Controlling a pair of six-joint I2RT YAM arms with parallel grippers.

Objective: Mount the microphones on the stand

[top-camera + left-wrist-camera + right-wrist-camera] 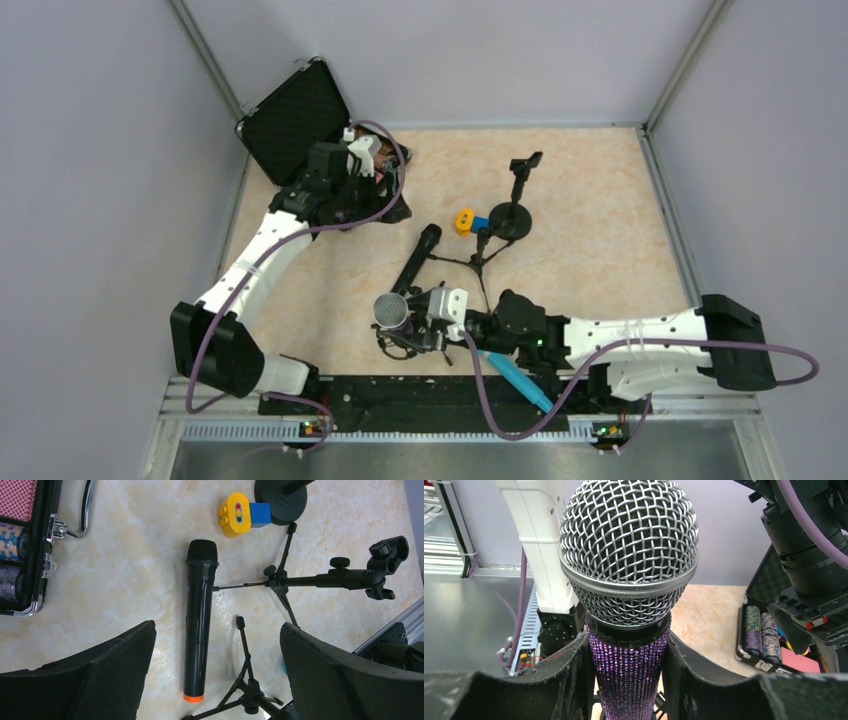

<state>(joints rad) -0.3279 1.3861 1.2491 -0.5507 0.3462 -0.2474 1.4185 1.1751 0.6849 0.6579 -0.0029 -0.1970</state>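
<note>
Purple microphone (629,560): clamped upright by the right pincer (628,680)
Black microphone (199,625): laid flat on the surface (125,580)
Left pincer (217,675): held wide apart above it

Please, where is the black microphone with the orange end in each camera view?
Top external: the black microphone lies slanted near the middle.
Left wrist: centre of the picture, orange end at the bottom.
Right wrist: not in it.
Shared landmark: the open case, top left there, at the left edge and right edge in the wrist views.
</note>
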